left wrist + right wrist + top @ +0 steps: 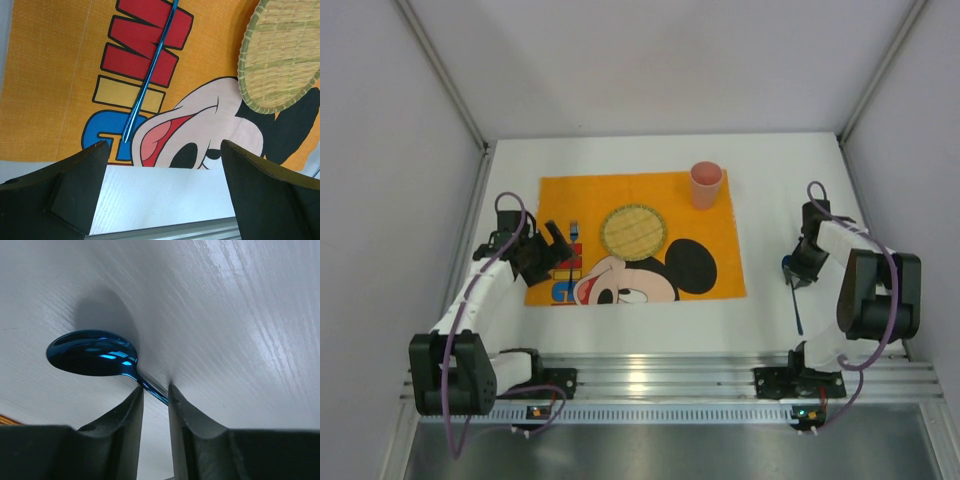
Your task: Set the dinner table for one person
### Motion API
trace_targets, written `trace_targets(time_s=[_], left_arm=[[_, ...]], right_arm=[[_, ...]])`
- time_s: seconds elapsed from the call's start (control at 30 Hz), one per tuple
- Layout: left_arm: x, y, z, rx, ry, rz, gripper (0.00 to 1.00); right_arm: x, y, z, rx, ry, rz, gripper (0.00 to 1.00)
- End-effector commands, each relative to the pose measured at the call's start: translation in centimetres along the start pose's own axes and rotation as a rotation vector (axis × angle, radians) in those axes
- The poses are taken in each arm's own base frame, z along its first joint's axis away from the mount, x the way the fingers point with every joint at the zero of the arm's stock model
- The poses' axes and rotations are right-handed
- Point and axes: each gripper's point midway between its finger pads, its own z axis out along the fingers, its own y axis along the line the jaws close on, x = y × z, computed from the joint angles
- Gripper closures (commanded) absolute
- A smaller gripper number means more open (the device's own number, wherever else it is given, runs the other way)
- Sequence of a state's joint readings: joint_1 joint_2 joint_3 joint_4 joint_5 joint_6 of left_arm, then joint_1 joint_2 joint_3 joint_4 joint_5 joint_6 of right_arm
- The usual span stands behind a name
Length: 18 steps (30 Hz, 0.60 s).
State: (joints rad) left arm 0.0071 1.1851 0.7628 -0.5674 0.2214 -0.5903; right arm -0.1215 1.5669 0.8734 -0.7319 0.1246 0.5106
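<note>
Wide flat white dinner table (775,190), faint wood grain, boxed in by grey panels left, right and back, metal rail along the near edge. Bare white strips either side of orange cartoon cloth (560,200) and between it and the rail; most open room on the right. Cloth soft woven fabric, rectangular, lying flat, slightly left of table centre. On the cloth: round woven straw tray (633,229) near the middle, raised rim; pink cup (706,185) upright at the far right corner; thin blue utensil (150,72), glossy metal, straight across the red and yellow letters on the left part. Tray and cup apart, utensil apart from tray. Left gripper (164,147) spread wide, nothing between the black fingers, hanging over the cloth's near left edge, close to the utensil's near end. Right gripper (155,390) narrow, closing around the neck of blue spoon (92,352), shiny oval bowl poking out ahead over bare white, dark shadow beneath; handle trailing toward the rail in top view. Well clear of the cloth, nothing else close by
</note>
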Motion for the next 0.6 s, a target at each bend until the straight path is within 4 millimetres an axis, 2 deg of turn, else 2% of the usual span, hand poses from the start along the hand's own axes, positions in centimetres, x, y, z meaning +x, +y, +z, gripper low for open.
trace_targets(time_s=[0.0, 0.13, 0.17, 0.33, 0.4, 0.43, 0.5, 0.53, 0.57], left_arm=[[-1.3, -0.6, -0.3, 0.018, -0.062, 0.003, 0.01], [-1.6, -0.6, -0.2, 0.012, -0.067, -0.006, 0.01], [-1.5, -0.7, 0.0, 0.014, -0.063, -0.007, 0.01], [-1.8, -0.7, -0.1, 0.011, -0.067, -0.011, 0.01], [-1.9, -0.9, -0.2, 0.012, -0.068, -0.01, 0.01], [-2.0, -1.0, -0.2, 0.013, -0.069, -0.008, 0.01], [-2.3, -1.2, -0.3, 0.017, -0.072, -0.005, 0.01], [-2.3, -1.2, -0.2, 0.014, -0.07, -0.006, 0.01], [-2.4, -1.3, -0.2, 0.015, -0.07, -0.004, 0.01]], right_arm=[[-1.8, -0.1, 1.6, 0.03, -0.037, -0.005, 0.76], [-1.9, 0.0, 2.5, 0.032, -0.029, -0.028, 0.91], [-1.8, 0.0, 2.7, 0.034, -0.023, -0.036, 0.98], [-2.6, 0.2, 2.3, 0.026, -0.042, -0.053, 1.0], [-3.6, 0.9, 0.7, 0.008, -0.076, -0.066, 1.0], [-4.8, 1.7, -0.5, -0.01, -0.114, -0.069, 1.0], [-5.2, 3.3, -3.0, -0.038, -0.158, -0.112, 1.0], [-6.3, 4.8, -4.8, -0.071, -0.206, -0.123, 1.0], [-5.6, 7.1, -6.3, -0.11, -0.229, -0.183, 1.0]])
